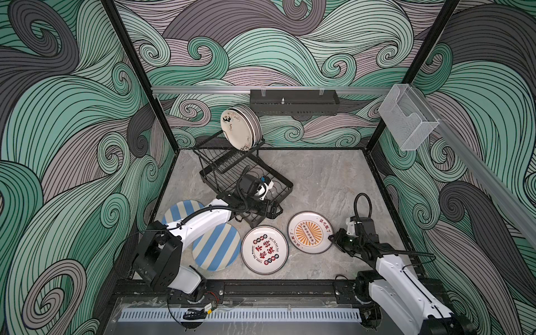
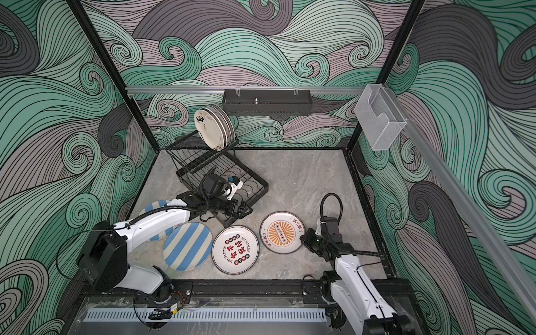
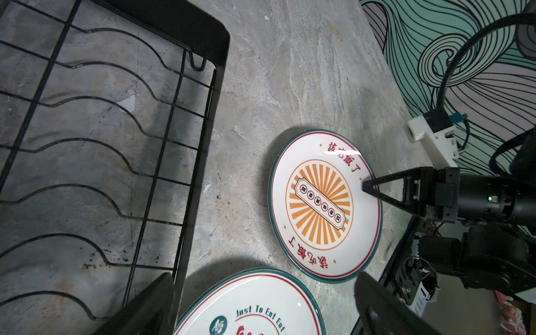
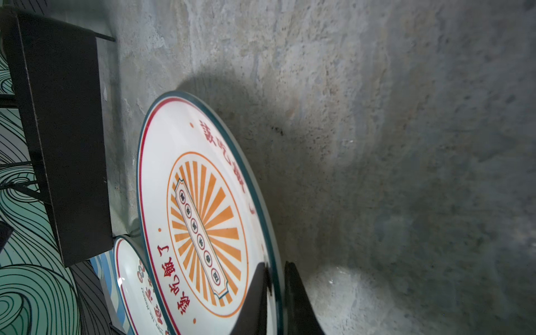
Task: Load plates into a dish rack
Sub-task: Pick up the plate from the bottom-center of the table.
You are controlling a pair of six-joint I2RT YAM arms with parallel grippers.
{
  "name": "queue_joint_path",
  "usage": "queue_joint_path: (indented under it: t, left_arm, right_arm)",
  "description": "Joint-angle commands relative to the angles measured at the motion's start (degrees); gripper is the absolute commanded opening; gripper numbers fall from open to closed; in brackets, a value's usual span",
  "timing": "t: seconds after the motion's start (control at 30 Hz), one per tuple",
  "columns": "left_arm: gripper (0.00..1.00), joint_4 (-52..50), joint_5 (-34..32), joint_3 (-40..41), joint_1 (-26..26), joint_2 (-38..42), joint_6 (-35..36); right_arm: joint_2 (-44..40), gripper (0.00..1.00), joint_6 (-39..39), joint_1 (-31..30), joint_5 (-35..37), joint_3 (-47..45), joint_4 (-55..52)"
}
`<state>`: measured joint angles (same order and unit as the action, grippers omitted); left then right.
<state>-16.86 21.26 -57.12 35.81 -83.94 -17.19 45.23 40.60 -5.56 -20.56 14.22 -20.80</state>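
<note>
Checked right claw (image 1: pixel 330 238) (image 4: pixel 275 266): found all but closed, pinched on the near-right rim of the sunburst plate (image 1: pixel 309 232). In the right wrist view, one finger over the face, the other outside and under the edge. Saw no slack between fingers and rim. Could not confirm any lift. Judged the plate flat or close to flat, face up, on the table (image 1: pixel 333 179).

Placed the sunburst plate at near right of the table, directly left of the right claw and slightly farther off. Being round, shows no long axis. Grip set across the rim, pointing toward the centre.

Located the rack (image 1: pixel 275 169) far-left of that plate and apart from it. Noted several stacked plates (image 1: pixel 239 127) upright at the far end of its upper shelf, and no plates on the lower grid. Judged the coming move to turn on this: carry far and left, then tip the plate on edge for a slot.

Checked left claw (image 1: pixel 275 209): found wide open, empty, hanging over the near corner of the rack. Judged it nearer the rack, and the right arm nearer the plate.

Counted also on the table: lettered plate (image 1: pixel 264 250) just left of the sunburst plate, and two striped plates (image 1: pixel 216 246) farther left, one partly under the left arm.
</note>
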Motion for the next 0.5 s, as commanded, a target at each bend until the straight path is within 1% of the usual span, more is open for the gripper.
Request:
queue_joint_path:
  t: [0.0,0.1,0.17,0.37,0.47]
  left_arm:
    - [0.99,-0.88,0.47,-2.33,0.40,-1.05,0.85]
    - [0.99,-0.64,1.31,-2.80,0.48,-1.64,0.93]
    - [0.99,-0.70,1.85,-3.25,0.49,-2.24,0.80]
    - [0.98,-1.41,1.07,-3.52,0.49,-1.86,1.38]
    - [0.99,-1.22,2.25,-3.71,0.49,-2.40,1.53]
  right_arm:
    - [0.19,0.03,0.18,1.22,2.03,0.54,-1.26]
    - [0.96,0.01,0.36,2.28,1.62,0.68,-0.12]
    - [2.51,0.01,0.87,2.98,0.86,0.47,3.54]
    - [8.62,0.00,1.07,3.08,-0.33,0.79,9.87]
    - [9.45,0.00,0.72,3.08,-0.64,1.07,11.28]
